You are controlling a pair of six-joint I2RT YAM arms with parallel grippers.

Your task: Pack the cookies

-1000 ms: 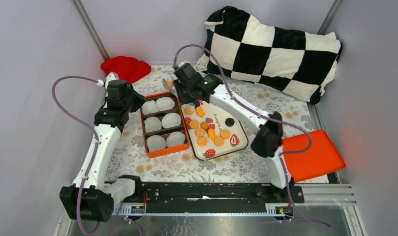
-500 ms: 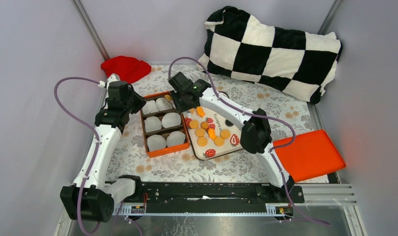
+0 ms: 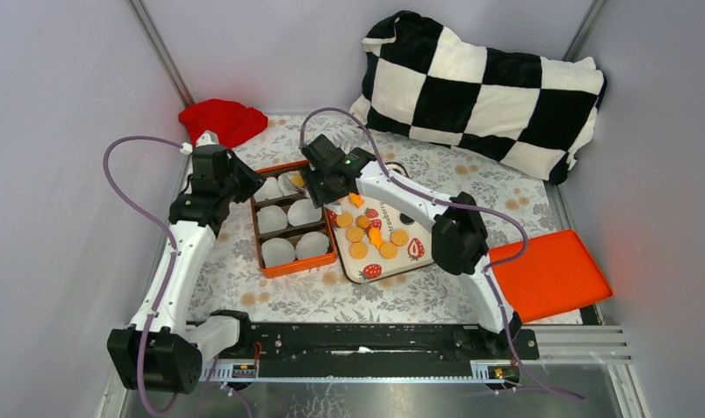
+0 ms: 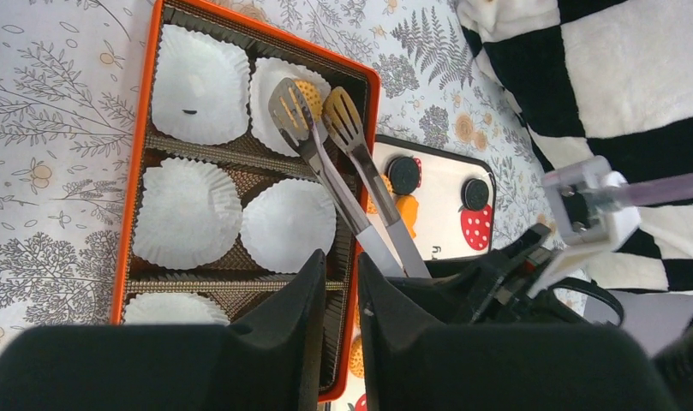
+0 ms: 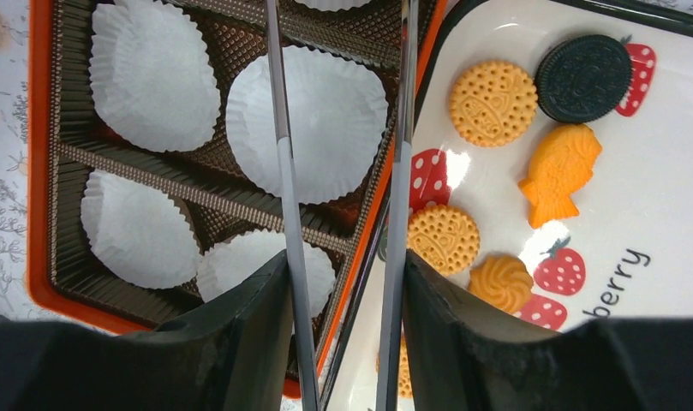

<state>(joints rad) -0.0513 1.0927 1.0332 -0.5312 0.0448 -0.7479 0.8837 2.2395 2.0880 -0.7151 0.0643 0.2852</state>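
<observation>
Cookies [image 5: 492, 103], golden rounds and a few black ones, lie on the strawberry tray [image 5: 668, 214] just right of the orange box [image 5: 39, 171]. One golden cookie [image 4: 309, 89] sits in the box's far-right paper cup [image 4: 270, 128]. Right gripper [image 5: 343, 274] grasps metal tongs [image 4: 289, 104], their blades spread above that cup. Left gripper [image 4: 341, 261] hovers at the box's left edge, jaws slightly parted, holding nothing.

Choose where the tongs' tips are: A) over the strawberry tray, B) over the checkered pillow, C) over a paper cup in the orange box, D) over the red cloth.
C: in the left wrist view the tongs end over a paper cup holding a golden cookie in the orange box.
</observation>
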